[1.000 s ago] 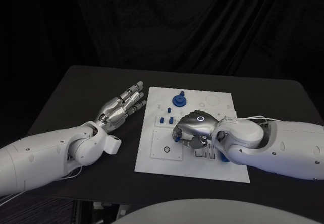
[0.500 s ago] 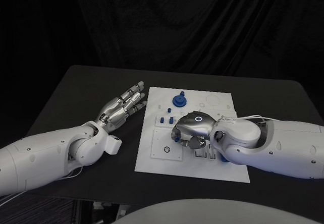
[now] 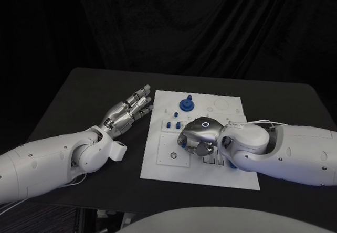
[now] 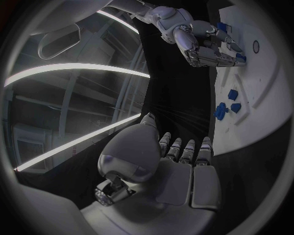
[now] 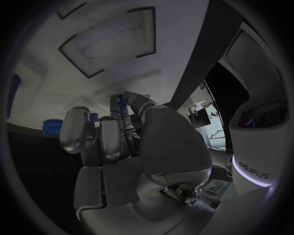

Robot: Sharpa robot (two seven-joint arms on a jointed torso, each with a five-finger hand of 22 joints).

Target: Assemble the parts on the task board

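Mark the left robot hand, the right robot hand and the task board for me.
left robot hand point(image 3: 130, 111): head view, back of the open hand.
right robot hand point(image 3: 200, 131): head view, silver back of the hand.
task board point(image 3: 165, 166): head view, bare near-left part of the white plate.

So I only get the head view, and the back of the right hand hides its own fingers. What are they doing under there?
Observer: In the left wrist view, the silver right hand curls its fingers down onto the flat white task board, with the tips at a small blue part.
Operator: Is it gripping that?
Observer: I cannot tell. The right wrist view shows a speck of blue between the fingertips.
Operator: And the other palm?
Observer: The silver left hand holds nothing; its fingers lie straight, side by side.
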